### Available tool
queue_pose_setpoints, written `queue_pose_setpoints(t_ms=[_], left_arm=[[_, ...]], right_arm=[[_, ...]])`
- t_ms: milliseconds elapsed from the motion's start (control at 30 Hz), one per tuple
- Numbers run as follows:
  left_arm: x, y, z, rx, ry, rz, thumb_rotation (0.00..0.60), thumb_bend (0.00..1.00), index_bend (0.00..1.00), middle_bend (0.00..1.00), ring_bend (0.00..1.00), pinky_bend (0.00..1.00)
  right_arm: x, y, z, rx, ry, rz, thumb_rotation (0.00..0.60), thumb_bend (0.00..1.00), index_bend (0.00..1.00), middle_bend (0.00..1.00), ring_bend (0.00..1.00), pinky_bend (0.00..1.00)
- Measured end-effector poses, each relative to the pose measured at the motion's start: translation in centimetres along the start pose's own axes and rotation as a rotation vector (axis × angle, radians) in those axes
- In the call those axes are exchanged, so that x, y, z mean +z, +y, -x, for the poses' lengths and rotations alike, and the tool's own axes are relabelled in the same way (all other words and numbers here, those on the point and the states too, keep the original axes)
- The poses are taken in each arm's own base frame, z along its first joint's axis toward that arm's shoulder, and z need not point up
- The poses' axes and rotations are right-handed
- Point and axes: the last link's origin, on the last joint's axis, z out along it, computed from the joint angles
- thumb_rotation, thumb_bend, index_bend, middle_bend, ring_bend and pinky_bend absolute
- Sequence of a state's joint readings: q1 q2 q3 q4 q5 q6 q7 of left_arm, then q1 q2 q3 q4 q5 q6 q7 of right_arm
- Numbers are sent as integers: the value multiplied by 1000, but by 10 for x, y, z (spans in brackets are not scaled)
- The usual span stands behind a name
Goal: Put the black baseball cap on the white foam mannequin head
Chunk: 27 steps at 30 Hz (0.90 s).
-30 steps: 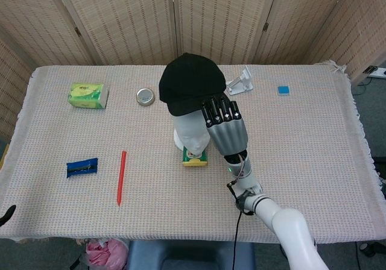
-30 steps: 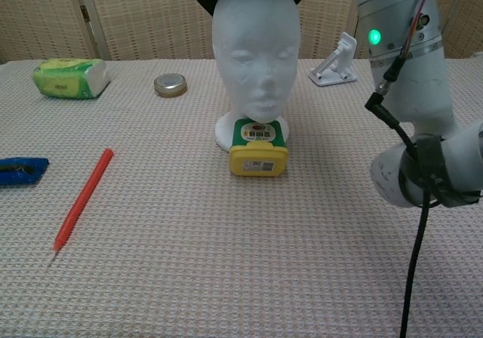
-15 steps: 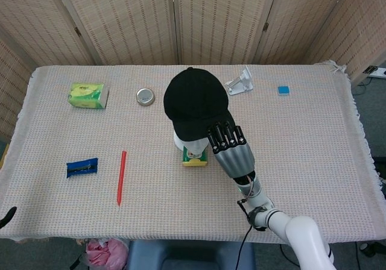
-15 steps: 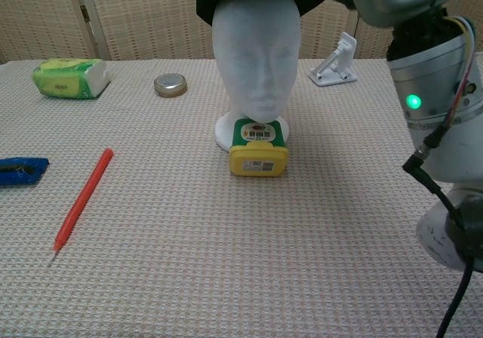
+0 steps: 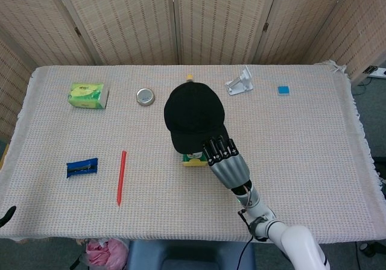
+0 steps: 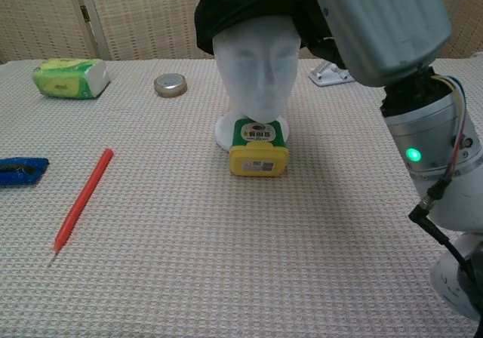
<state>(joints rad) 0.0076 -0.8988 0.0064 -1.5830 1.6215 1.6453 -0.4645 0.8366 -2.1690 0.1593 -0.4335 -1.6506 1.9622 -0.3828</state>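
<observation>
Gripping black cap (image 5: 194, 114) brim, right hand (image 5: 227, 164) hides fingertips; cap covers mannequin head (image 6: 255, 66) crown.

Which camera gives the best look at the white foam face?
The chest view: the mannequin head faces it, features visible below the black cap. In the head view the cap covers it entirely.

A folding woven-reed screen (image 5: 181, 17) stands behind the surface (image 5: 313, 149), which wears a beige waffle-weave cloth; the floor at the edges looks grey.
</observation>
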Motion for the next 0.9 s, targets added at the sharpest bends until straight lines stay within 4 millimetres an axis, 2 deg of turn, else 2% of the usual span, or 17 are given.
queue_pose_setpoints(t_ms=[100, 233, 300, 433, 533, 633, 733, 900], left_arm=[[0, 0, 0, -1, 0, 1, 600, 311, 0, 0, 0, 155], [1, 0, 0, -4, 3, 0, 600, 310, 0, 0, 0, 155], [1, 0, 0, -3, 2, 0, 600, 310, 0, 0, 0, 155], [1, -1, 0, -2, 3, -1, 600, 310, 0, 0, 0, 155], [2, -1, 0, 1, 1, -2, 600, 310, 0, 0, 0, 155], [2, -1, 1, 8, 0, -2, 600, 310, 0, 0, 0, 155], [3, -1, 3, 22, -3, -1, 600, 310, 0, 0, 0, 155], [6, 2, 8, 57, -11, -4, 600, 310, 0, 0, 0, 155]], right_arm=[[-6, -1, 2, -2, -34, -1, 600, 310, 543, 429, 423, 662], [-14, -2, 4, 1, -98, 7, 600, 227, 160, 191, 241, 425], [-18, -3, 4, 6, -129, 12, 600, 193, 67, 132, 188, 362], [-25, -2, 0, 26, -175, 18, 600, 140, 4, 70, 127, 292], [-33, 2, -8, 42, -214, 27, 600, 112, 0, 14, 68, 236], [-41, 9, -19, 72, -255, 50, 600, 110, 0, 2, 35, 193], [-47, 21, -34, 123, -303, 88, 600, 110, 0, 0, 7, 132], [-57, 50, -67, 226, -444, 169, 600, 110, 0, 0, 0, 6]])
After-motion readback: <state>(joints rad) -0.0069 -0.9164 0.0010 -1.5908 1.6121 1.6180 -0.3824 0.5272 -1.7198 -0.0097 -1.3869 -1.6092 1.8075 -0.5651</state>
